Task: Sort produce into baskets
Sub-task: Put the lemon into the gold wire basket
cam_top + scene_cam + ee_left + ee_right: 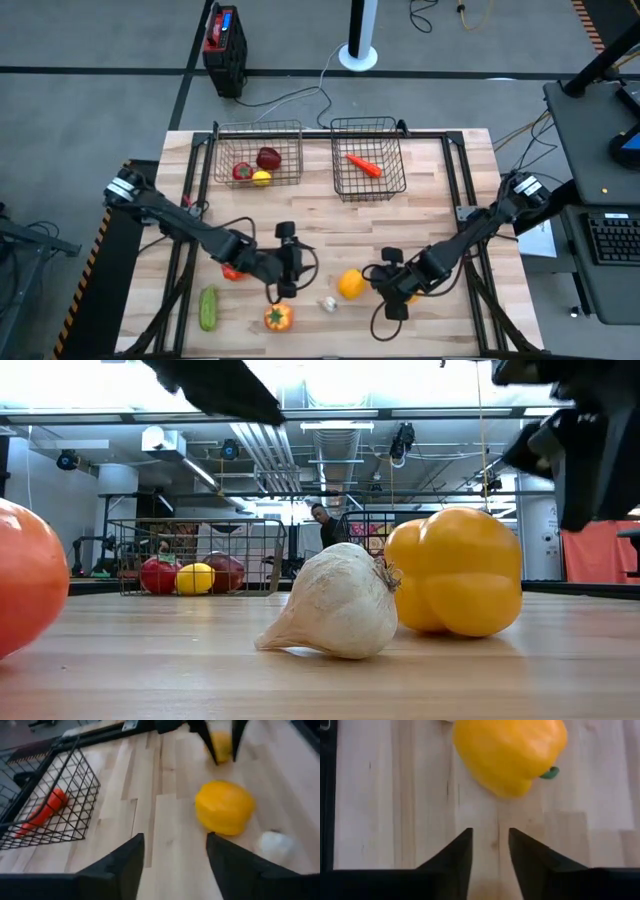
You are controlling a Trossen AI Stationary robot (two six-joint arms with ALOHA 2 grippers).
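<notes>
The cucumber [208, 308] is left lying on the tabletop [430, 215], well off to the outer side of the left claw [284, 262]. A tomato [233, 270] is seen just behind that claw, and the orange pepper [278, 317] just beside its tips. The left claw is held spread and empty, above the wood. Beyond it, the left basket [258, 153] is already loaded with a tomato, an apple and a lemon; the carrot [363, 164] is lodged in the right basket [367, 157]. Between the two claws, garlic [328, 303] and yellow pepper [510, 752] are waiting. The right claw [490, 851] is lined up just short of that pepper, fingers parted narrowly, nothing pinched. An approach seems under way; a wider spread looks called for before closing.
</notes>
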